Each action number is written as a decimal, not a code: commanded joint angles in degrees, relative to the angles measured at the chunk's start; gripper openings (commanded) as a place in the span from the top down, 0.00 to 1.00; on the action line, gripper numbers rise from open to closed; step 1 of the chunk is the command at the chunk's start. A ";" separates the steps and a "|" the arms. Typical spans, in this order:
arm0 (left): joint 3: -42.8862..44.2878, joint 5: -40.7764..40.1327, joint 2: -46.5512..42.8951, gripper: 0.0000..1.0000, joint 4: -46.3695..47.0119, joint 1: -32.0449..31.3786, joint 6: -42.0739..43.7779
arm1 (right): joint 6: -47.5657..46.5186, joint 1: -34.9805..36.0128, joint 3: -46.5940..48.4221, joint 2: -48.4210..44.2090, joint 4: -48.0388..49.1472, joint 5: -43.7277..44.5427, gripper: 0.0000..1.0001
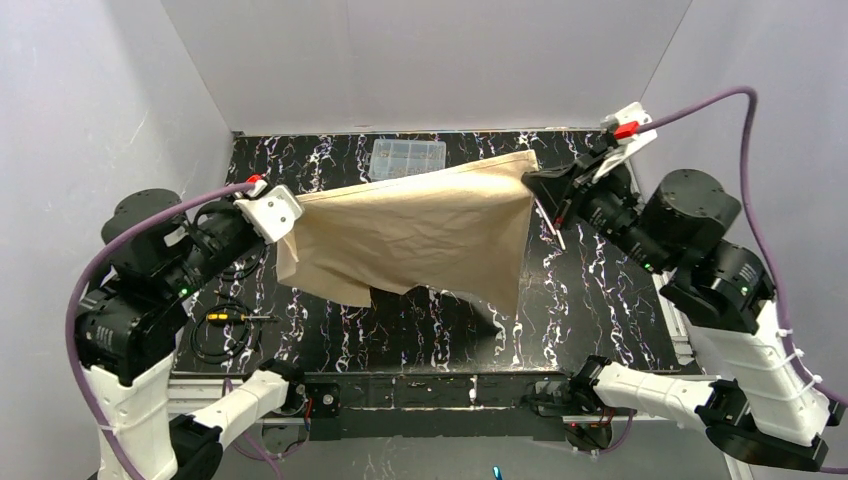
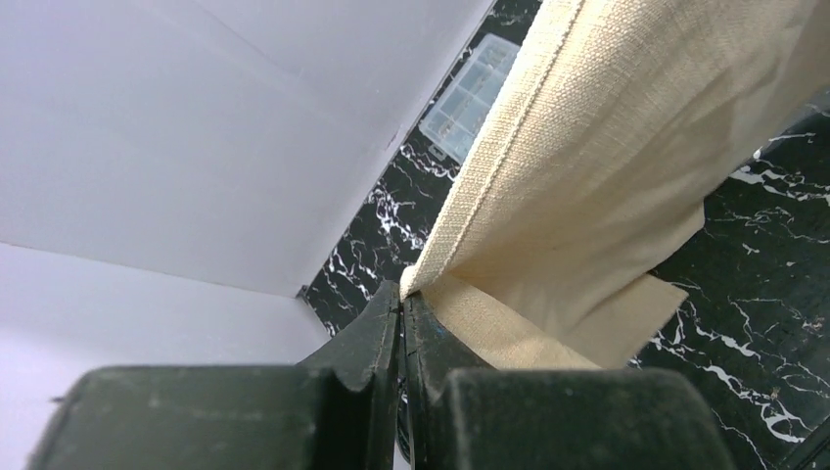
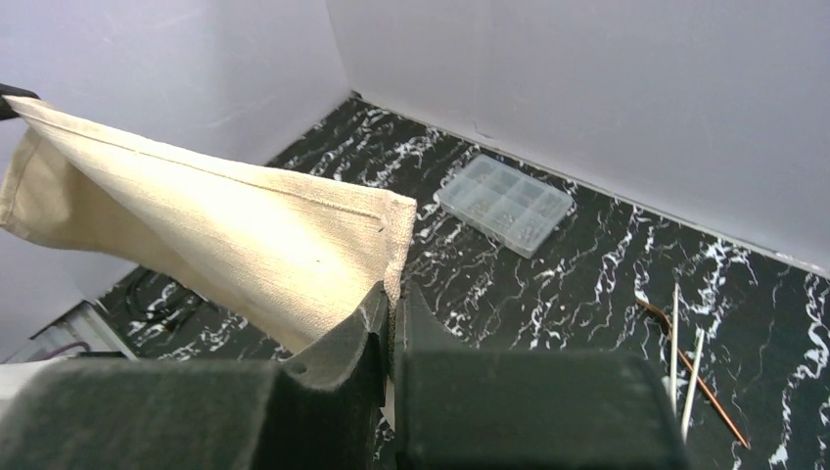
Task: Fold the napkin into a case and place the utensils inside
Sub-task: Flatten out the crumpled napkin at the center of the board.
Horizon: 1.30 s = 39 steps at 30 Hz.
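Hanging between the two arms above the black marbled table [image 1: 420, 330], the napkin [image 1: 420, 235] is spread like a sheet on a line. Its top hem is taut and its lower edge sags toward the tabletop; whether it touches there I cannot tell. Nearest me, by the left arm's base, a coil of black cable [image 1: 222, 330] lies on the table. A little farther in, the left gripper [image 2: 401, 299] is pinched tight on one top corner of the cloth, the stitched hem running straight out from between its jaws. Across from it and farther back, the right gripper [image 3: 393, 294] nips the other top corner, jaws almost together with only fabric between them. The utensils [image 3: 685, 362], thin long pieces, at least one copper-coloured, lie flat on the table off to the right, apart from the cloth. Beyond, close to the white back wall [image 1: 420, 60], sits a clear compartment box [image 1: 408, 157], just behind the napkin's raised edge.
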 commanded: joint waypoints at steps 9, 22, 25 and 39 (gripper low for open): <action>-5.94 -2.02 5.99 1.00 6.77 0.05 5.42 | -1.91 0.04 -4.53 1.83 6.49 10.54 0.99; -21.67 -16.64 32.97 1.00 43.46 0.06 17.18 | -3.93 -19.10 -17.94 21.62 29.18 6.32 0.99; -20.71 -20.59 40.87 1.00 52.44 -0.01 21.16 | -3.74 -21.44 -17.58 28.26 34.80 5.91 0.99; -18.95 -31.79 43.01 0.02 52.26 -0.23 14.23 | -0.20 -22.50 -6.34 41.82 27.01 9.09 0.07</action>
